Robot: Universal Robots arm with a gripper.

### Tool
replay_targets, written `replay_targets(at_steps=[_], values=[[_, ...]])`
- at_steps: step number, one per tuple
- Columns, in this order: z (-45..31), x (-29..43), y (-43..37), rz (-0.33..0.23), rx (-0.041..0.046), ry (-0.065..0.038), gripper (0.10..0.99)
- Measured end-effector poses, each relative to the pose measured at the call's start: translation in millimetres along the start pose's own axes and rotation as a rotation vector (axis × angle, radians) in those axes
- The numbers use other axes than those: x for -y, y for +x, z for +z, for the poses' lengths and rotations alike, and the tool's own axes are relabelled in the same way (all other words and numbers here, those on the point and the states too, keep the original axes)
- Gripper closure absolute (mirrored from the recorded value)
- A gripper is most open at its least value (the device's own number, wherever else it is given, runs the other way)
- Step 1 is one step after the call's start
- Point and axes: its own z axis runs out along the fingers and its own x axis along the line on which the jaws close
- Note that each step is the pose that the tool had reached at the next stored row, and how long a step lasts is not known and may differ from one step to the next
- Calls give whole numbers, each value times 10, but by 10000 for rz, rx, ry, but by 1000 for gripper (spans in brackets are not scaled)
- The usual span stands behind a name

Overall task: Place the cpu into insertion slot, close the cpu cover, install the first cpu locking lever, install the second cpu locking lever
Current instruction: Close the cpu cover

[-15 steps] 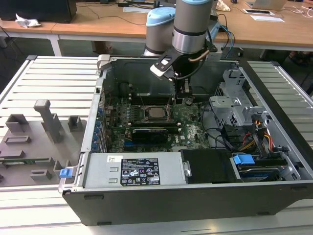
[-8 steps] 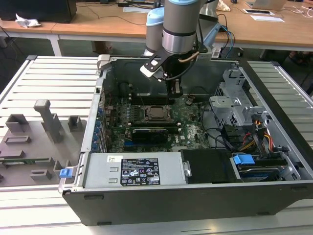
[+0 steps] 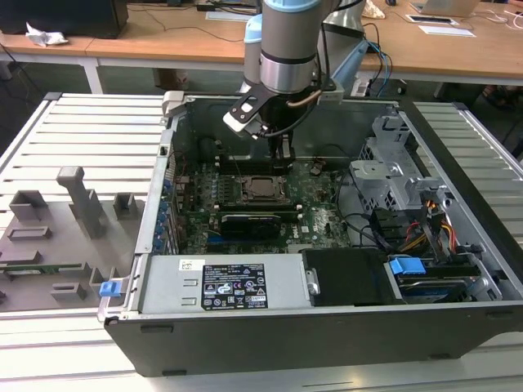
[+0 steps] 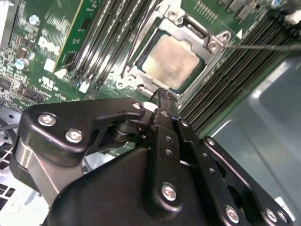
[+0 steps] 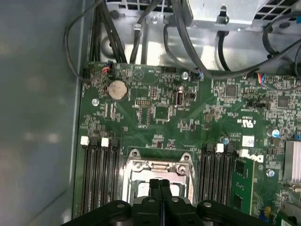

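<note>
overall light: we see bright, even room light from above in the exterior view; the slatted table (image 3: 82, 139) looks pale.
case interior: we find the motherboard (image 3: 323, 220) dimmer, sunk in the shade of the computer case (image 3: 286, 335).
glare: we note a soft sheen on the cpu (image 4: 170, 61) and cloudy pale patches on the case wall (image 5: 37, 117).
highlights: we see small glints on the black gripper (image 4: 162, 92) and its screw heads.

Print on black label (image 3: 234, 286) seemingly illegible
</note>
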Motion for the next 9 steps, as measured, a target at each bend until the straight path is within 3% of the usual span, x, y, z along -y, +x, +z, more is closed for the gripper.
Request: replay_targets(at_steps=[9], values=[[-2,144,9,2,-1,0,980]])
